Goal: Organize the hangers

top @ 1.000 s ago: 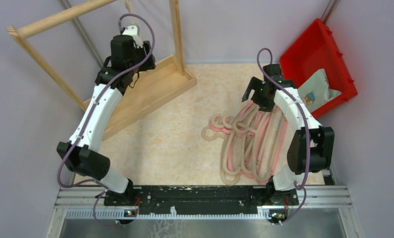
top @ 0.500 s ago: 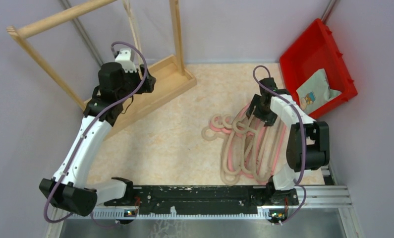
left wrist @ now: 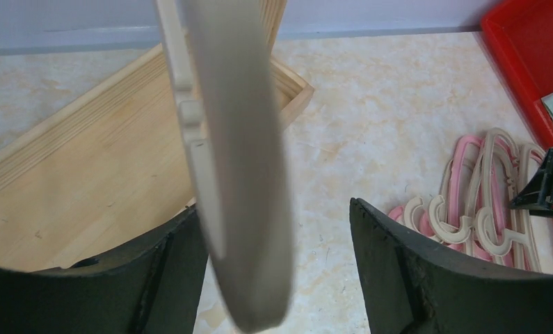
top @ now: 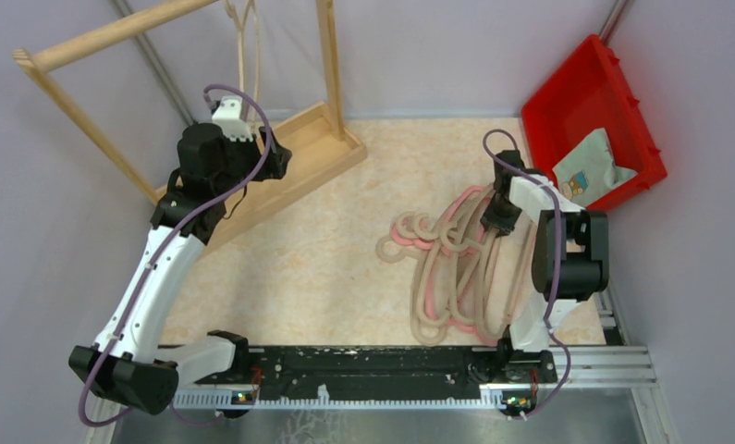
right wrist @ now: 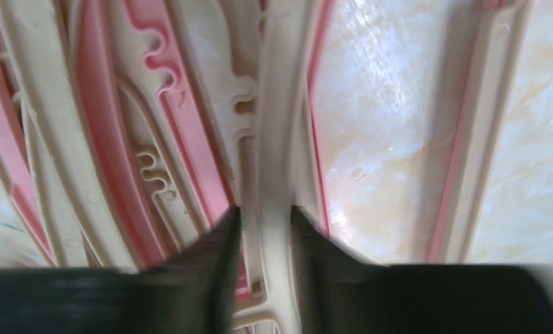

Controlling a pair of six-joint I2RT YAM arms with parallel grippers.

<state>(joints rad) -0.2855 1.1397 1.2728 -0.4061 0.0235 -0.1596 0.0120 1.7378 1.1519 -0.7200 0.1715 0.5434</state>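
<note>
A pile of beige and pink hangers (top: 456,268) lies on the table at the right, also in the left wrist view as a hanger pile (left wrist: 482,202). My right gripper (top: 497,220) is down in the pile. Close up, the right gripper (right wrist: 265,212) is shut on the bar of a beige hanger (right wrist: 277,104), with pink hangers (right wrist: 99,125) beside it. One more beige hanger (top: 248,46) hangs from the wooden rack's top pole. Its lower bar (left wrist: 238,174) dangles blurred between the wide-apart fingers of my open left gripper (left wrist: 273,209), near the left finger. The left gripper (top: 275,157) is over the rack's base.
The wooden rack (top: 280,176) stands at the back left, its base tray (left wrist: 85,188) below my left gripper. A red bin (top: 594,111) holding a packet (top: 590,171) sits at the back right, just behind the right arm.
My right gripper dropped into the pile and closed on a beige hanger. The left arm drew back from the rack's top pole, leaving the beige hanger hanging there.
</note>
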